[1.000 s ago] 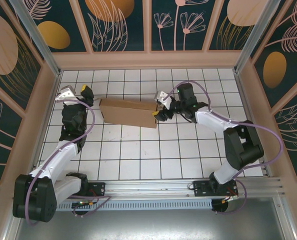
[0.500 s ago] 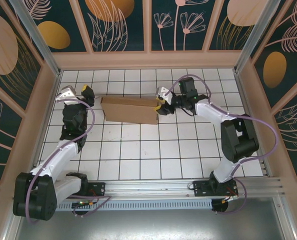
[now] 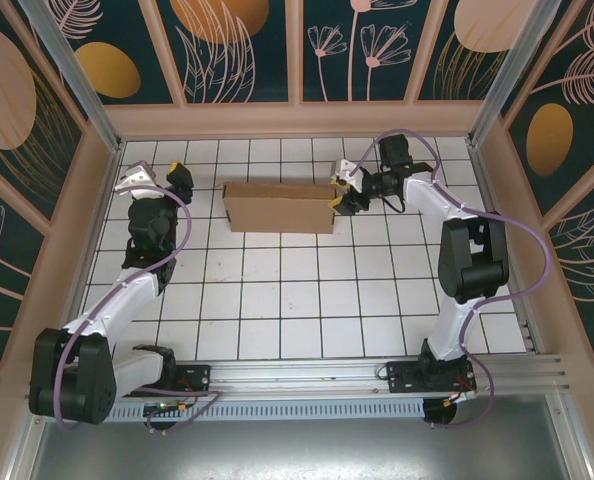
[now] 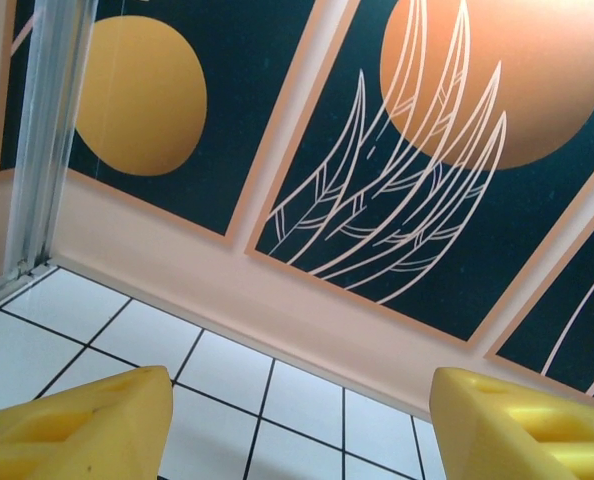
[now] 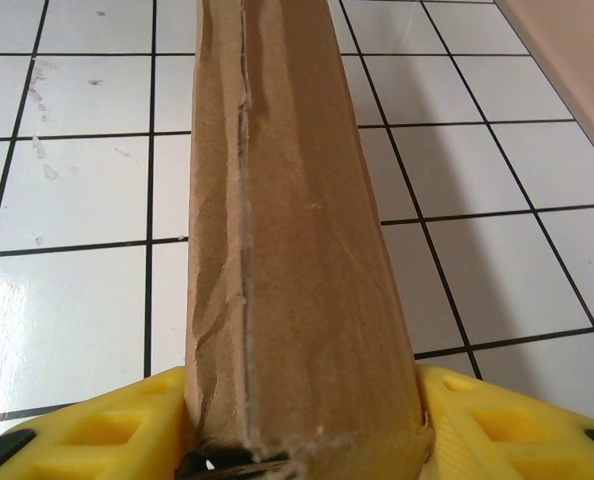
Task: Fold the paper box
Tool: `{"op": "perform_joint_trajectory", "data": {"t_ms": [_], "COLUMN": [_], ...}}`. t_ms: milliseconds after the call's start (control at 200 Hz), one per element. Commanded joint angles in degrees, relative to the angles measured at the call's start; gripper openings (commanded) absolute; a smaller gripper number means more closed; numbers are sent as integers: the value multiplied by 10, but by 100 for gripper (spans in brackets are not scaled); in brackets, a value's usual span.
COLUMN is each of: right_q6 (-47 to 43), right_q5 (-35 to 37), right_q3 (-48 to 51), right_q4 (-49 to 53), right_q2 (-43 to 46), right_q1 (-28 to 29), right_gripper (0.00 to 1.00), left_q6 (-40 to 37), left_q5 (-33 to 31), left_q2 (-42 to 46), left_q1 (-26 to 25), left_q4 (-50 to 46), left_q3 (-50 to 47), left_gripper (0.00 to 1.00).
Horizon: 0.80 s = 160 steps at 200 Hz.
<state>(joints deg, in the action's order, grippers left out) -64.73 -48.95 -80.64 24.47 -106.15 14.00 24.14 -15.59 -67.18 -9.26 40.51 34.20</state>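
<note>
Right wrist: right claw (image 5: pixel 302 445) pinches the paper box (image 5: pixel 287 230), its end cropped; left claw (image 4: pixel 297 430) gapes.

The left gripper (image 4: pixel 299 425), yellow fingers (image 4: pixel 77 425) spread wide apart, faces the white tiled floor (image 4: pixel 227 375) and patterned wall (image 4: pixel 377 200).

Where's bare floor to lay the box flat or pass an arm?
Widest free patch: white tiled floor between the brown corrugated cardboard box and the near aluminium rail. A narrower strip lies between box and back wall. Crowded: the box's right end, clamped by the right fingers, and the far-left corner around the open left fingers.
</note>
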Motion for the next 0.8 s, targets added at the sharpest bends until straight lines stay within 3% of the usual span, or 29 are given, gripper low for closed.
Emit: {"op": "perform_joint_trajectory", "data": {"t_ms": [0,130,220,260,480,570,626,706,796], "right_q6": [-34,-15,6,15,104,206,279,448,544], "right_q5": [-10,-6,-7,-12,-17,9,15,123,216], "right_q3": [-3,5,5,4,47,88,116,182,242], "right_q4": [39,11,-8,-12,-110,-202,-257,-412,-499], "right_q2": [-11,0,11,17,107,157,187,234,283], "right_q1": [-2,-6,-9,-11,-19,-13,-7,20,42], "right_gripper": [55,68,85,86,86,83,77,65,57], "left_q6": [4,-8,-27,-42,-160,-218,-269,-333,-410], "left_q5": [10,18,27,38,106,152,201,255,301], "left_q2": [-6,-11,-14,-16,-22,-19,-19,-12,-8], "left_q1": [3,3,3,3,3,3,3,3,3], "left_q4": [24,26,25,25,-5,-50,-93,-110,-142], "left_q3": [14,19,25,28,56,83,104,107,108], "left_gripper": [69,70,72,73,75,75,74,73,73]}}
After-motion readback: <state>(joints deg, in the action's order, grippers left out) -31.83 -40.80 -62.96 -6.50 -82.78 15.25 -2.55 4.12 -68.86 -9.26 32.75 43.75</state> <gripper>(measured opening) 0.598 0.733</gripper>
